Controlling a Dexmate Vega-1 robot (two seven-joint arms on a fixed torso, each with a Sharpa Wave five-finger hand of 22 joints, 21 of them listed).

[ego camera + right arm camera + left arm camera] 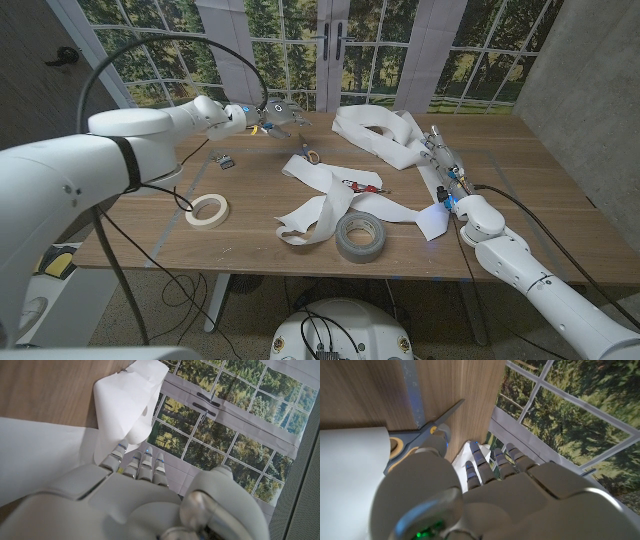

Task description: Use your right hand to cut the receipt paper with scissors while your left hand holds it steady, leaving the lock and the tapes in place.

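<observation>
- Right hand [445,165] reached out over the table's right side, fingers [146,462] pointing toward the far edge, hovering just above the receipt paper [375,130]; fingers close together and straight, nothing seen between them, though whether truly closed or apart could not be told.
- Seen from the right wrist view, paper [125,405] heaped right at the fingertips, a flat strip running beneath the palm.
- Left hand [240,118] held low near the far edge, left of centre, close to the scissors [283,118]; whether gripping them could not be told.
- From the left wrist view, fingers [487,467] straight and side by side, scissors [422,435] with grey blades and yellow-lined handles just beside the thumb, lying partly under a white sheet.
- Paper spread in a long tangled ribbon from the far right toward the table's middle, ending in a loop near the front edge.
- Grey tape roll [360,237] touching the ribbon's front loop, close to the front edge.
- White tape roll [209,208] well apart on the left, near a black cable.
- Small lock [225,159] beside that cable, between the left arm and the ribbon.
- Bare wood [540,170] open to the right of the right arm and along the far right corner.
</observation>
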